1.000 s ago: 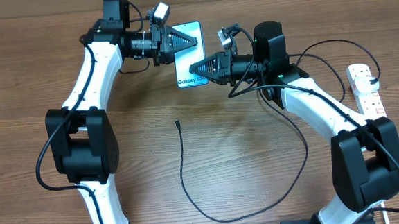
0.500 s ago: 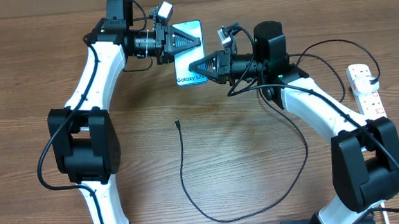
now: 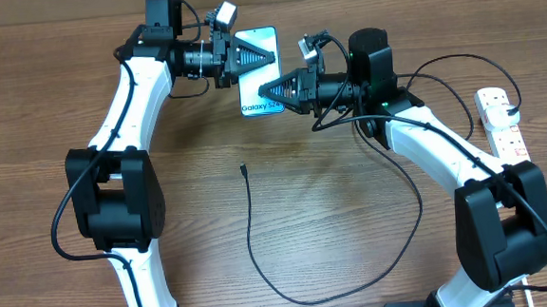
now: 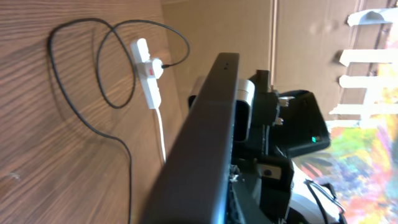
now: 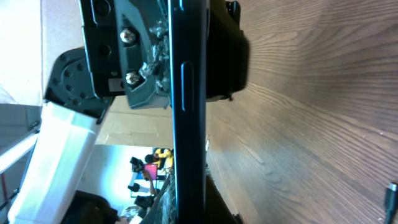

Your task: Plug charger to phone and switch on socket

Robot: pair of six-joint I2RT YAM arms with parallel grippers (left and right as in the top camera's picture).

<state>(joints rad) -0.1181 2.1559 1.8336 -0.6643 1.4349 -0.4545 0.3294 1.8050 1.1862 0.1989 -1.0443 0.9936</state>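
Wooden counter (image 3: 355, 234) lies open mid-way around the charger (image 3: 248, 226), the socket (image 3: 502, 125) at its right edge, while left hand (image 3: 269, 54) and right hand (image 3: 264, 91) pinch the raised phone (image 3: 255, 110) by opposite edges.

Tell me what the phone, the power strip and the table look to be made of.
Phone: glass front, seemingly, glossy and glowing light blue; dark edge frame with a sheen, metal or plastic, unclear.
Power strip: white moulded plastic, by its smooth uniform look.
Table: wood or wood-look laminate, matte brown with visible grain.
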